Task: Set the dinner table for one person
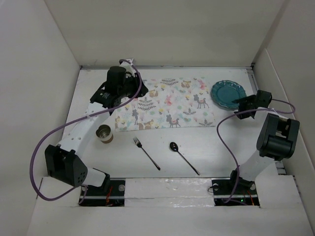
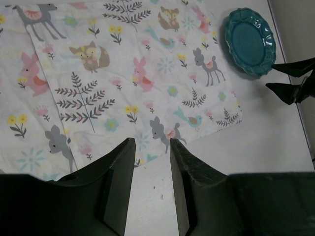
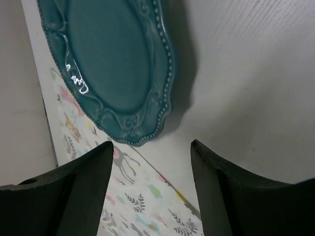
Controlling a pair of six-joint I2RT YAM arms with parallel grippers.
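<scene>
The dinner table (image 1: 211, 147) is a white tabletop walled by white panels. A teal scalloped plate (image 1: 229, 93) lies at the back right, just off the right end of an animal-print placemat (image 1: 172, 103). A fork (image 1: 146, 153) and a spoon (image 1: 183, 156) lie on the table in front of the mat. A metal cup (image 1: 104, 133) stands at the left. My left gripper (image 1: 134, 93) is open and empty above the mat's left part (image 2: 150, 141). My right gripper (image 1: 236, 108) is open and empty, just short of the plate's near rim (image 3: 151, 143).
White wall panels close in the table on the left, back and right. The plate (image 2: 249, 39) sits close to the right wall. The mat's left end looks folded or creased (image 2: 49, 93). Purple cables hang from both arms.
</scene>
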